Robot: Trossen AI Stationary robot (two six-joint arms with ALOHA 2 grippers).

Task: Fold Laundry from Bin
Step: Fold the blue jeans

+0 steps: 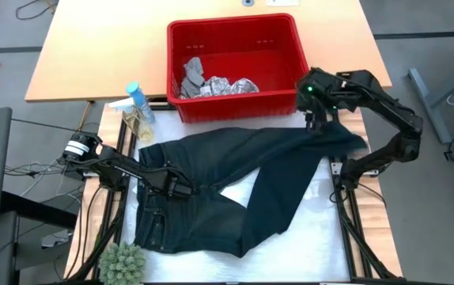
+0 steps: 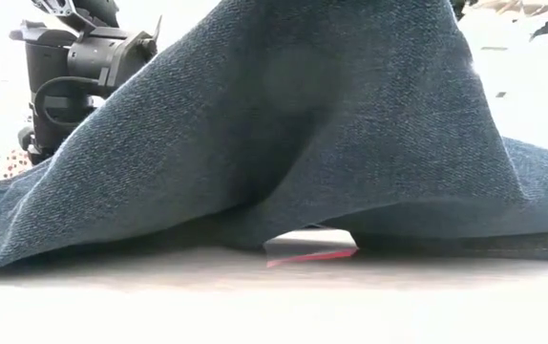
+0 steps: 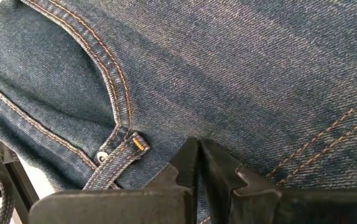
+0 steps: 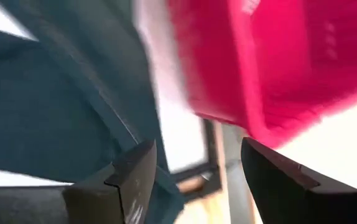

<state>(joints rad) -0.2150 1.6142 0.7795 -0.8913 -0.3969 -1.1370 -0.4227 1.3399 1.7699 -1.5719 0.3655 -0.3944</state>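
While the trousers (image 1: 235,186) are spread flat across the middle of the counter (image 1: 322,237), their waist is laid toward the left edge and one leg is stretched to the far right corner. The left end effector (image 1: 181,188) is closed and pressed on the denim near the waistband, its fingers (image 3: 191,165) seen together beside a pocket seam. The right end effector (image 1: 319,120) is held open above the leg end, nothing gripped, just beside the red bin (image 1: 235,67). In the bin, at the counter's far edge, a grey cloth (image 1: 193,73) and a leaf-print cloth (image 1: 231,85) are kept.
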